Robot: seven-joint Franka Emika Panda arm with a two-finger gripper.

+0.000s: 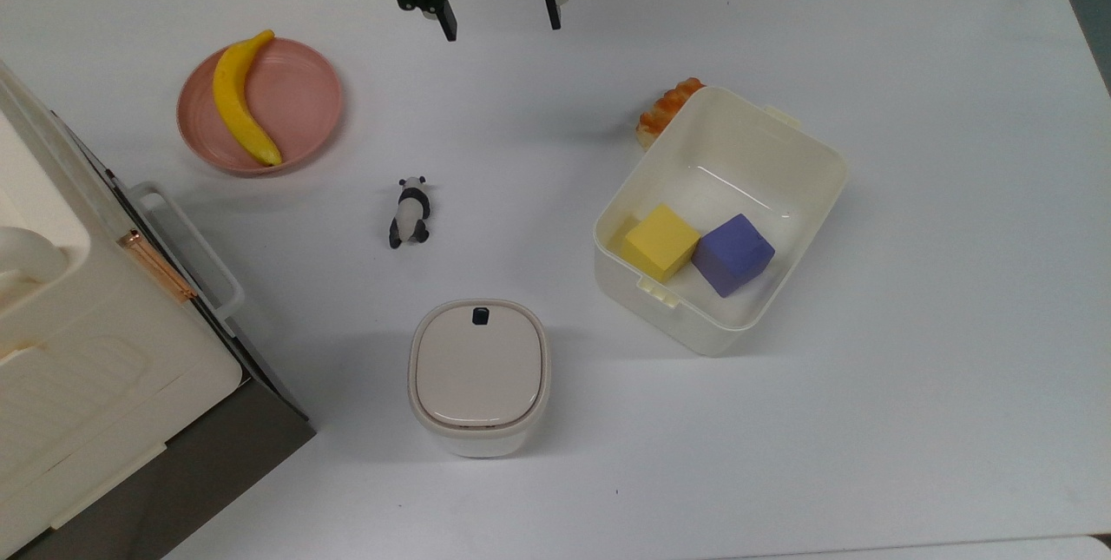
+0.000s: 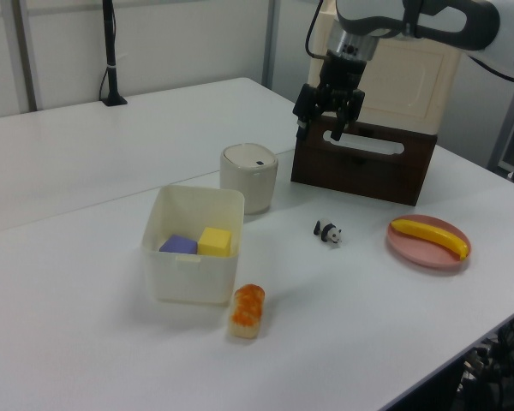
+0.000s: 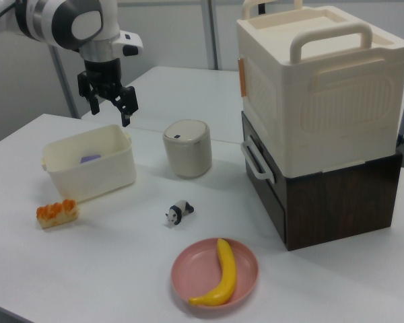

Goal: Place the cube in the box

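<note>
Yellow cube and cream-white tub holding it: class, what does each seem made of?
The plain matte yellow cube looks like foam: dull surface, no shine, softly edged. The cream-white rectangular tub looks like smooth moulded plastic: glossy highlights on its floor, rounded corners, clip tabs.

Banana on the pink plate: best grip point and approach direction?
Come straight down and grip the banana at its thick midsection, jaws closing across its width. It lies flat and curved on the pink plate, lengthwise from the rim to the opposite edge, so the middle seems the widest, most balanced spot. The gripper is open, hovering above the table, apart from everything.
</note>
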